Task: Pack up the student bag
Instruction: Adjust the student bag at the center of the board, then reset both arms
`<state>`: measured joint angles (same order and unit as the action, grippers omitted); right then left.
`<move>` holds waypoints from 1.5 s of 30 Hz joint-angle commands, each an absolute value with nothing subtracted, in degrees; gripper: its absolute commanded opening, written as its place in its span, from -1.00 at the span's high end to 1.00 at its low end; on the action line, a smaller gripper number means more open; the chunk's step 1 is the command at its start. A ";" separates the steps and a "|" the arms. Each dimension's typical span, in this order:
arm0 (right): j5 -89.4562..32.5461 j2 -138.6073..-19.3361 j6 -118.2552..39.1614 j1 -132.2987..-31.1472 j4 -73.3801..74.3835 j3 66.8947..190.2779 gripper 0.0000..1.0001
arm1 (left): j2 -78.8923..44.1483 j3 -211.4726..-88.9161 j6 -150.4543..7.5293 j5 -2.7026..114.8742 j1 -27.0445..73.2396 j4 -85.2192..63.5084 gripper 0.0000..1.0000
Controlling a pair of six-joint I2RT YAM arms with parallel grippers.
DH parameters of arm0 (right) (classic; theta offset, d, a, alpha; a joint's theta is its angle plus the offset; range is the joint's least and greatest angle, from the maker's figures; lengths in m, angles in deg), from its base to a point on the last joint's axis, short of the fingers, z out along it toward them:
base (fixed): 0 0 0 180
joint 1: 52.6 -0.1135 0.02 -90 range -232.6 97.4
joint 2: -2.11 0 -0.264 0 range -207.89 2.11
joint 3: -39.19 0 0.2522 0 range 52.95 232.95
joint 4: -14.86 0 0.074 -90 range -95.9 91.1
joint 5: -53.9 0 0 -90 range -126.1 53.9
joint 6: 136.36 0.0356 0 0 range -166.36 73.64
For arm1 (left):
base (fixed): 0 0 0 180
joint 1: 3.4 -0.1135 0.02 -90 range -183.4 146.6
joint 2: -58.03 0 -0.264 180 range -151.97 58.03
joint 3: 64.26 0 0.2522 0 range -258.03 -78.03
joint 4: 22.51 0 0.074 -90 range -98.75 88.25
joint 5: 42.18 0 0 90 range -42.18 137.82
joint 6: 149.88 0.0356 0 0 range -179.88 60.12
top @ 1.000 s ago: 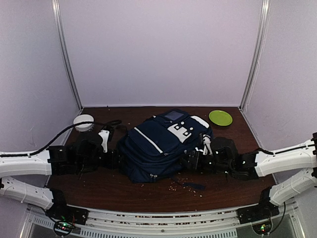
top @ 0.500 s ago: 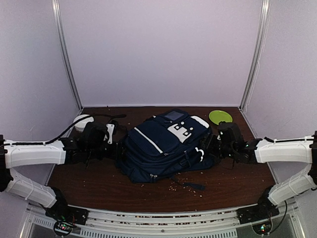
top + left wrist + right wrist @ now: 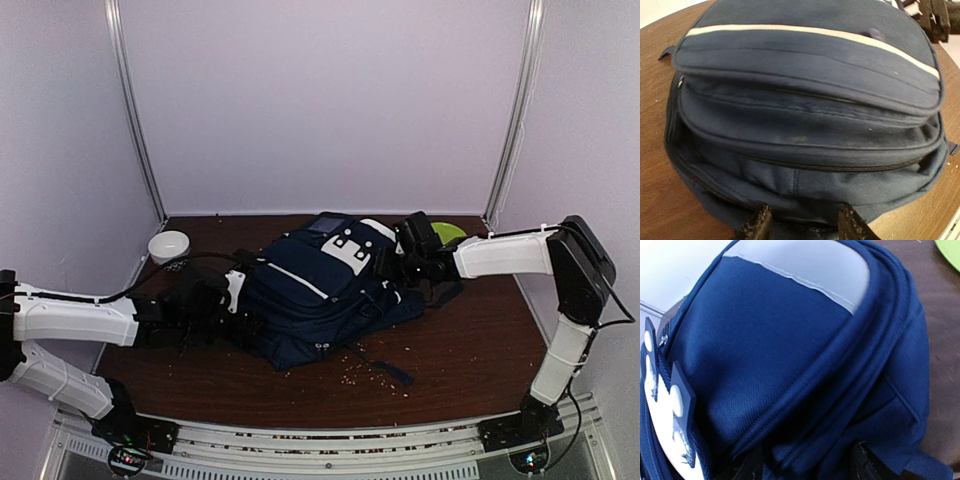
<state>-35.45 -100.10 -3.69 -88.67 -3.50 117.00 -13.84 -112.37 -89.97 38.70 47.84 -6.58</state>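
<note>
Navy woven fabric, soft and lumpy: the student bag (image 3: 320,295) lies flat mid-counter, rounded top toward the right arm. It has a white stripe (image 3: 815,37) across the dome, a white patch (image 3: 347,250) with buckles and stacked zip seams. The counter (image 3: 480,340) is dark brown wood, smooth, with crumbs (image 3: 352,372) scattered just in front of the bag and a dark strap (image 3: 385,368) trailing there. A white bowl (image 3: 168,246) sits far left and a green plate (image 3: 450,231) far right, both near the back wall. I see open room at the front and front right; the side walls are close.

Left tool (image 3: 805,225): fingers wide apart, straddling the bag's lower end, tips at the fabric. Right tool (image 3: 807,462): fingers apart at the bag's top with bunched fabric filling the gap. I can't tell whether it is clamped.
</note>
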 commanded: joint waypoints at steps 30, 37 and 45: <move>-49.09 -84.90 -7.24 -123.24 6.69 98.77 -0.23 | -1.77 -112.79 -95.49 25.12 57.77 1.00 -0.57; -49.95 -91.44 -5.67 -123.82 7.14 102.89 -0.28 | -1.02 -111.89 -96.61 25.33 57.79 1.57 -0.57; -55.60 -96.42 -2.70 -124.30 0.13 107.35 -0.34 | -1.49 -111.14 -96.75 25.82 57.78 1.19 -0.58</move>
